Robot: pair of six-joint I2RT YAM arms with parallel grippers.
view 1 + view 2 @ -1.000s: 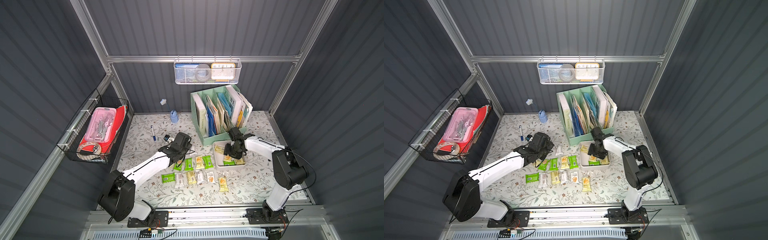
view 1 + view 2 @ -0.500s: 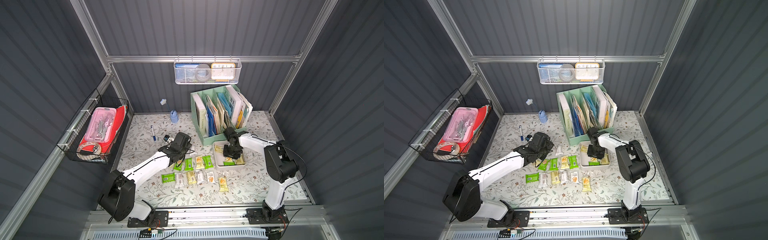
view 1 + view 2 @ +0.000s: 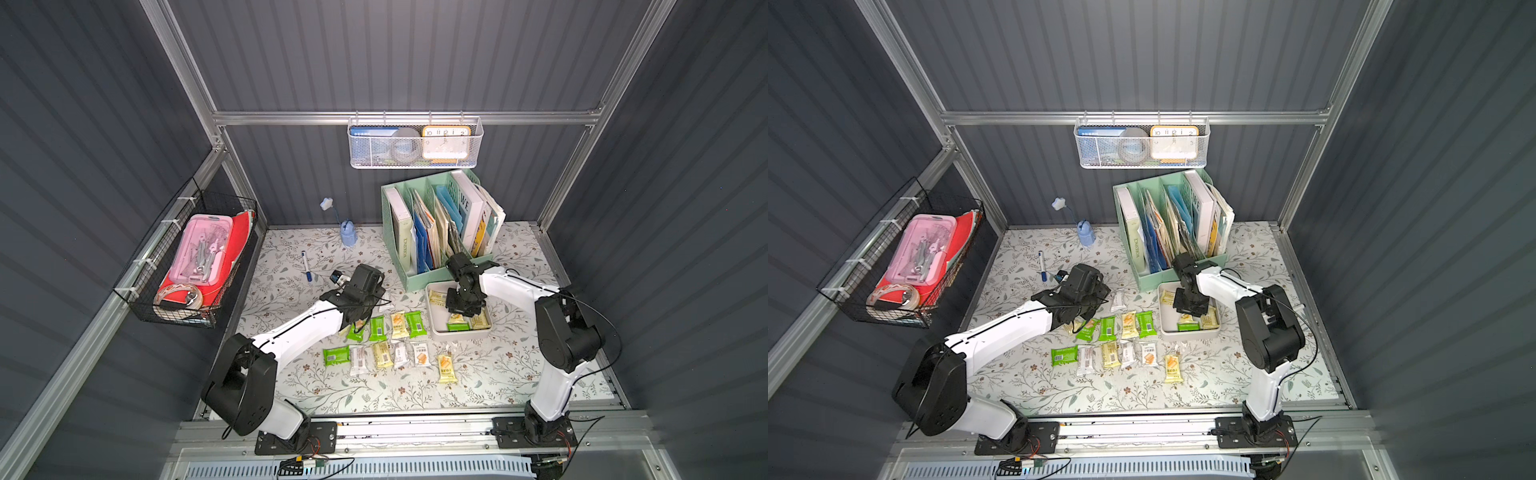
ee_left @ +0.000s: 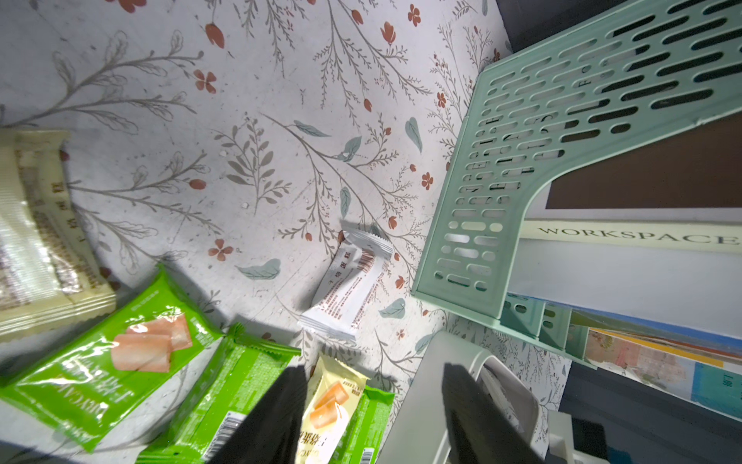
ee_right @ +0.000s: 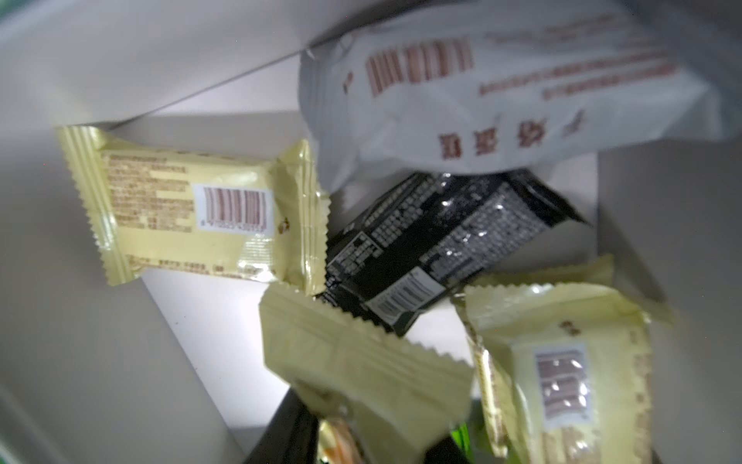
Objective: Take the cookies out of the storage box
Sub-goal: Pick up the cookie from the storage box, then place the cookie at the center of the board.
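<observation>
The right claw (image 3: 460, 311) grips a yellow packet (image 5: 361, 361) across its body in the box (image 3: 457, 336). So thin a hold may slip on lifting. The left claw (image 4: 375, 413) hangs part-open, empty.

Outside the storage box (image 3: 461, 336): twelve cookies (image 3: 382, 354), four of them green. Inside it, at least five more: three pale yellow, one black packet (image 5: 441, 249), one white. Behind it, one mint-green organiser (image 3: 411, 281).

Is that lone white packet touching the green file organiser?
Apart. The left wrist view shows bare floral mat between the white packet and the organiser.
</observation>
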